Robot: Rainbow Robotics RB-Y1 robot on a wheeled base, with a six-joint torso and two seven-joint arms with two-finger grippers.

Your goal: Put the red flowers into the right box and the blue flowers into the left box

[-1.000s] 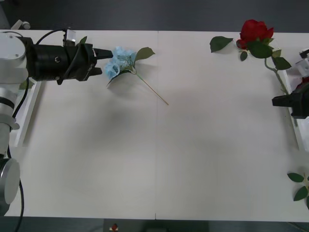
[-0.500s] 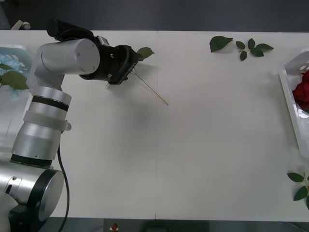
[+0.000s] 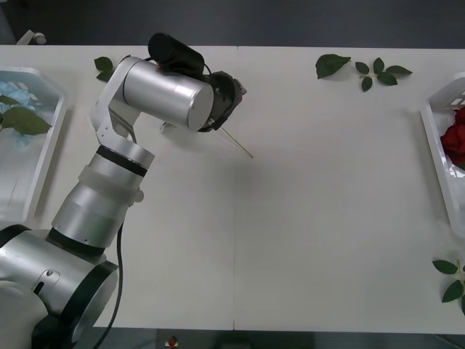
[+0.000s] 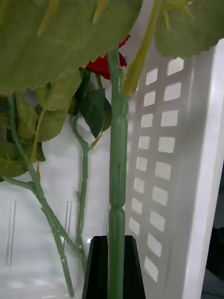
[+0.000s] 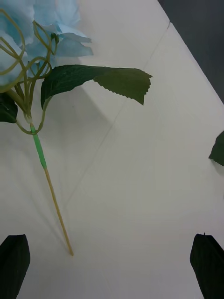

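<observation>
- Blue hydrangea spray (image 5: pixel 35 28): lies loose on the white table (image 3: pixel 305 218) near the far edge, left of centre. From the front camera the left arm covers its bloom; only the bare stem end (image 3: pixel 240 145) shows beyond the arm.
- Left gripper (image 5: pixel 112 261): hovers over that spray, fingers spread wide, one black tip at each lower corner of the wrist picture, holding nothing.
- Handling judgement: the spray looks very light and limp; petals and the broad serrated leaf (image 5: pixel 100 79) would crush or deform under pressure. The thin stem (image 5: pixel 53 205) is the stiffest part, though narrow and likely to slip or roll between the pads.
- Recommended hold: on the stem just below the green wrapped section (image 5: pixel 38 149), across its axis, well clear of petals and leaf.
- Left box (image 3: pixel 51 145): sits at the table's left edge and already contains blue flowers (image 3: pixel 14 98).
- Right gripper (image 4: pixel 112 266): inside the right box (image 4: pixel 161 154), fingers closed on a red rose stem (image 4: pixel 116 163); the red bloom (image 4: pixel 105 63) is partly hidden by leaves.
- Right box, front camera: at the table's right edge, with red blooms (image 3: pixel 456 138) inside.
- Loose leaves (image 3: pixel 333 65): lie at the far edge; not task items.
</observation>
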